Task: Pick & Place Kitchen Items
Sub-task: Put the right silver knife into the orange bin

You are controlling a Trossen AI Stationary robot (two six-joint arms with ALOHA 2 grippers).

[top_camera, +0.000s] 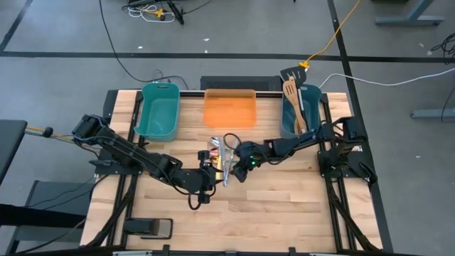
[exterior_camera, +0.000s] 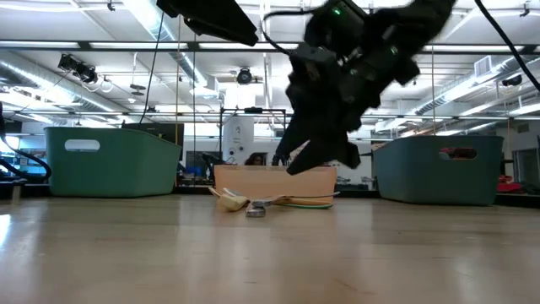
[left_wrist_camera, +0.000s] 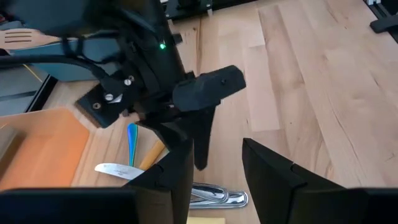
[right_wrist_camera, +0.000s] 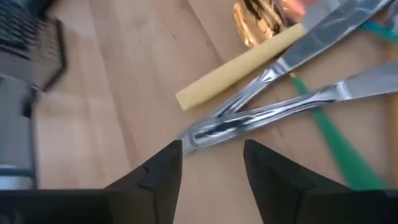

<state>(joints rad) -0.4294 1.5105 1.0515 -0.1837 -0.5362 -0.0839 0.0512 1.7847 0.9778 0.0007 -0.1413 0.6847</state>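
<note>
Silver cutlery (right_wrist_camera: 261, 115), a yellow-handled piece (right_wrist_camera: 239, 71), a gold spoon (right_wrist_camera: 261, 22) lay heaped mid-tabletop, wooden spatulas (top_camera: 293, 99) stood by its far right edge.

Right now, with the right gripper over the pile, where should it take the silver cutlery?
Probably at the silver cutlery's handle ends, which jut clear of the pile toward the open right gripper. Come straight down, fingers astride them; the yellow handle crowds the far side.

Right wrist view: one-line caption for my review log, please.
Open right gripper poised just above two silver cutlery handles lying beside a pale yellow handle.
</note>
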